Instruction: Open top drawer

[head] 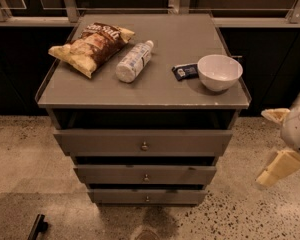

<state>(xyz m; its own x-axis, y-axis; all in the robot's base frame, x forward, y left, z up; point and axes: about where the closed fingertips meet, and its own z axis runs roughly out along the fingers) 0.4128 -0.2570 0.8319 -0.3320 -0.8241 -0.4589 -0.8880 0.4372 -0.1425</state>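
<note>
Hanging spread and empty at right, hand (265, 146) is well apart from top drawer (100, 143), just under tabletop (165, 91). Risk: you miss small knob (144, 146); grip slips.

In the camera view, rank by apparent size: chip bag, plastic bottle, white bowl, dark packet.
1. Crinkled brown-and-yellow chip bag
2. Round white bowl
3. Clear plastic bottle lying down
4. Smallest: flat dark packet
The gripper hangs open, right of the grey top drawer.
</note>
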